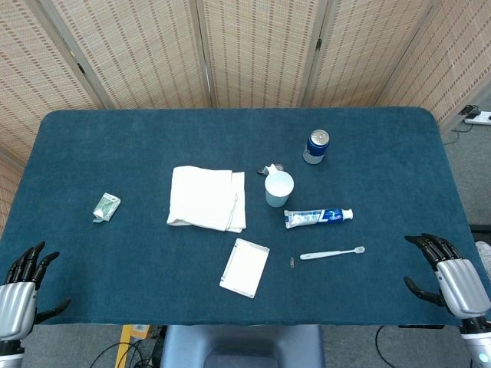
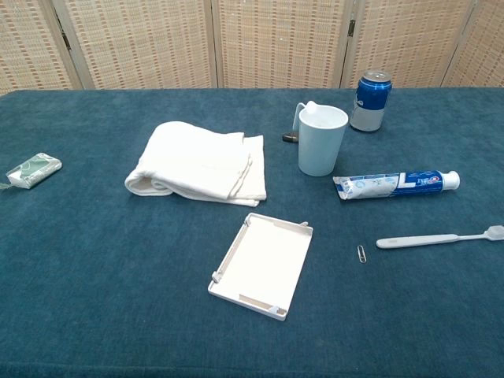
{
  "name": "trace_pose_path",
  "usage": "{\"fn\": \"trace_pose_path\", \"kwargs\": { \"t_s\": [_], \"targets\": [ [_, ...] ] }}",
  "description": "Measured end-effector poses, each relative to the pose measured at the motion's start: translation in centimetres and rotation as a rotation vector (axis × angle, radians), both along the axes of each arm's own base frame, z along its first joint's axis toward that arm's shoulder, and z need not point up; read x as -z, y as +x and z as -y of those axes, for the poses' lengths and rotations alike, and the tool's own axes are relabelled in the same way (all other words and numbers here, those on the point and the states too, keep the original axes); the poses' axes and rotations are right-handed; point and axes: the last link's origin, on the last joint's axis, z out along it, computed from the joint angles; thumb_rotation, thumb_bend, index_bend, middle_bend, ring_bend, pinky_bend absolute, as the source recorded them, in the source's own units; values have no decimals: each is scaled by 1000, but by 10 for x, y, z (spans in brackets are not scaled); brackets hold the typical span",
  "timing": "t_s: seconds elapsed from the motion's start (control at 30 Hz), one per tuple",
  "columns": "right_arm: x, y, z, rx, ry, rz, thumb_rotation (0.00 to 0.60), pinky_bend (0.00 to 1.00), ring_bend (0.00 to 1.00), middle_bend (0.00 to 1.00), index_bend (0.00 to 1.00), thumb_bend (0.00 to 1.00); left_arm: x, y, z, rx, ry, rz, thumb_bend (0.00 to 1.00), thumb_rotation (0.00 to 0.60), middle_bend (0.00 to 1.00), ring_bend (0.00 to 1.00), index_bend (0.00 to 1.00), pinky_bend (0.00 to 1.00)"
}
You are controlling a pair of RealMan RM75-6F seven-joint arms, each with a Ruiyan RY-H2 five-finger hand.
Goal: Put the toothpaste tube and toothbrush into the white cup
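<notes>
Cup (image 1: 279, 188) stands upright mid-table; tube (image 1: 318, 217) lies at its 4 o'clock, brush (image 1: 332, 252) beyond; left hand (image 1: 21, 285) and right hand (image 1: 449, 271) hover empty, fingers apart.

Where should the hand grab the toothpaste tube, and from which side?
Probably around the mid-body of the toothpaste tube, from above with the right hand. It lies flat, cap toward the robot's right, crimped end near the white cup. The body is the widest part, and the toothbrush lies apart from it.
</notes>
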Motion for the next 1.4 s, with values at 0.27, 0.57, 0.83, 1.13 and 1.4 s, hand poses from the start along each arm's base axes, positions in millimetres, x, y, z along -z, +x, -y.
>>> {"fn": "trace_pose_path", "kwargs": {
  "t_s": [0.27,0.57,0.83,1.13,1.4],
  "targets": [
    [0,1,-1,5,-9,1,600,201,145,224,190,193,0,-2,-1,-3,3,10,135,600,54,23,202,147],
    [3,7,7,-7,-16,1,600,201,145,242,190,200,3,-6,-6,-14,-9,22,135,600,54,23,203,147],
    [15,25,30,-47,-6,-31,600,201,145,277,190,251,8,-8,-9,-13,-18,39,135,600,54,23,203,147],
    [49,46,77,-54,119,-90,600,201,145,283,190,251,4,-20,2,-51,-1,53,135,600,54,23,203,147],
    [92,66,123,-35,217,-141,600,201,145,285,190,251,0,-29,12,-85,13,55,135,600,54,23,215,147]
  ]
}}
